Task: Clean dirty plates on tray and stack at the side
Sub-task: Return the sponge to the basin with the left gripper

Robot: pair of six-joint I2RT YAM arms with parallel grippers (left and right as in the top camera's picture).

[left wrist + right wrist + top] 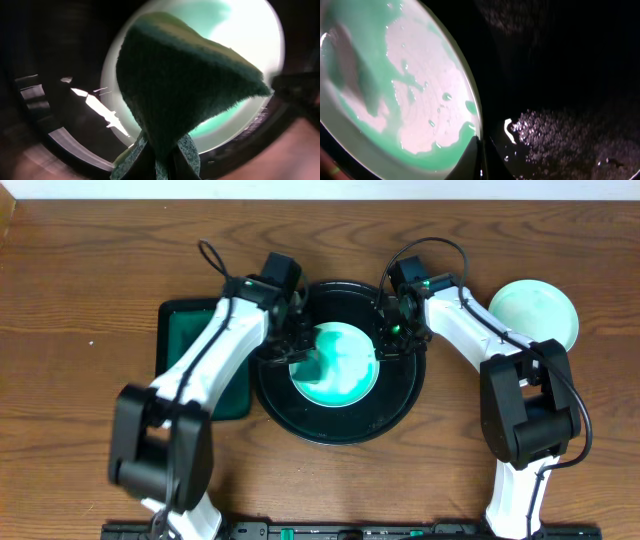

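Green-smeared plate (335, 365) on black tray (390, 415), scrubbing in hand: left tool (160, 157) pinches sponge (185, 85), right tool (481, 157) pinches plate rim. Next likely the sponge goes back to the green tray.

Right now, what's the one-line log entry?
left gripper: sponge over dirty plate | right gripper: pinches its rim | tray: under plate | second plate: table, right

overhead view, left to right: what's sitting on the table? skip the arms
Green tray → black tray, holding the smeared plate → mint plate.
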